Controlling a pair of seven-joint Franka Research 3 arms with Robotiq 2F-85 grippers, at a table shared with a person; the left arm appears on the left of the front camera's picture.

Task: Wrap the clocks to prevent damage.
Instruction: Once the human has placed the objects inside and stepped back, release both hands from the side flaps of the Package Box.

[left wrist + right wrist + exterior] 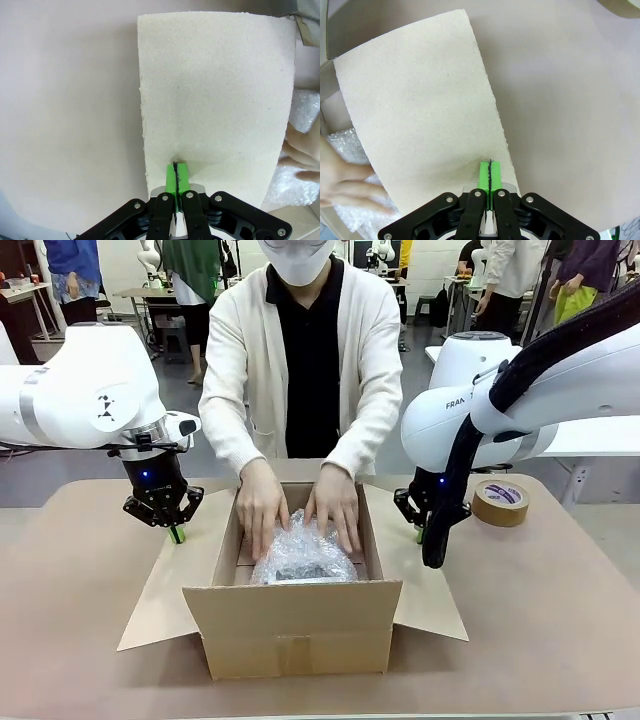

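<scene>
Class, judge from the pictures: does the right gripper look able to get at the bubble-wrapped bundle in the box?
Probably not. The person's hands cover the bubble-wrapped bundle, and the right gripper is shut, its tips on a side flap of the box.

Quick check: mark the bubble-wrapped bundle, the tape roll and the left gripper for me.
bubble-wrapped bundle (pixel 300 558), front view, top of the wrap
tape roll (pixel 498 515), front view, outer side wall
left gripper (pixel 176 167), left wrist view, between shut green fingertips

Left gripper (pixel 177 533) pointing down, jaws pressed together, right gripper (pixel 490 169) closed too, apparently also downward, half hidden.
</scene>
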